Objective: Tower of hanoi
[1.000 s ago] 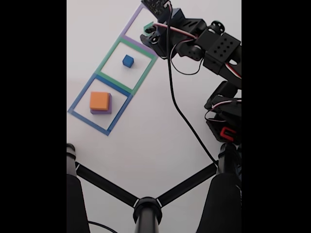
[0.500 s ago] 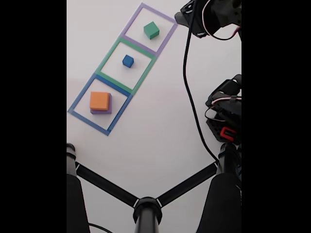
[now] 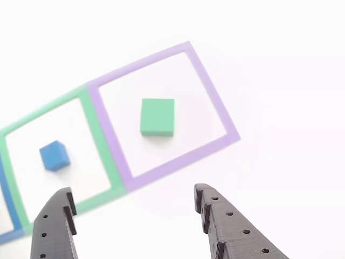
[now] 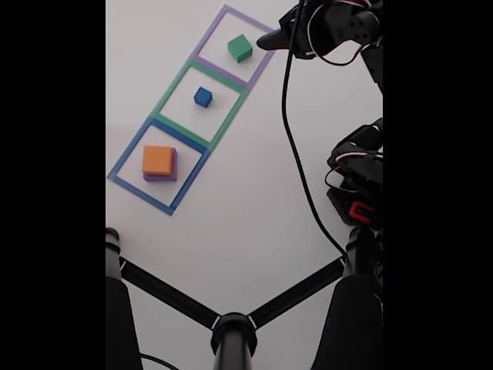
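The green block (image 3: 157, 116) (image 4: 239, 48) stands alone inside the flat purple outline (image 3: 215, 102). The small blue block (image 3: 54, 155) (image 4: 202, 97) sits in the green outline (image 4: 176, 94). In the fixed view the orange block (image 4: 158, 159) rests on top of the purple block (image 4: 175, 164) inside the blue outline (image 4: 127, 158). My gripper (image 3: 133, 190) (image 4: 268, 40) is open and empty. It hovers just off the purple outline's edge, apart from the green block. Both black fingers (image 3: 226, 221) enter the other view from below.
A black cable (image 4: 296, 154) runs across the white table from the arm down to the stand. The arm's base and motors (image 4: 358, 185) fill the right side. Black stand legs (image 4: 231, 327) spread across the bottom of the fixed view.
A second ago the gripper was down at the green block in the purple outline. It has let go, pulled back to the right, and the block now stands free.
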Robot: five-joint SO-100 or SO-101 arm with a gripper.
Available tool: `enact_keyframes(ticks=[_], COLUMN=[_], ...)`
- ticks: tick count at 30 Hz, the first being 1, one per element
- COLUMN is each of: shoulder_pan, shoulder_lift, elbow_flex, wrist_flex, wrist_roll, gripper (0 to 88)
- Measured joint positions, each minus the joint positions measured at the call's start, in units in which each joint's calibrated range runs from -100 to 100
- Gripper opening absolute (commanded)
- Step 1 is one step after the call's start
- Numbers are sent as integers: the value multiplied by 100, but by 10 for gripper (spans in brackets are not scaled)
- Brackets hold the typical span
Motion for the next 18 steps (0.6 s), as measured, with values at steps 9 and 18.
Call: enact_keyframes(ticks=[9,18], shoulder_pan=[106,164], shoulder_lift=[220,1840], elbow_flex=[3220,4883], wrist_flex=[-4125,-8226], wrist_roll=[0,0], gripper=[297,289])
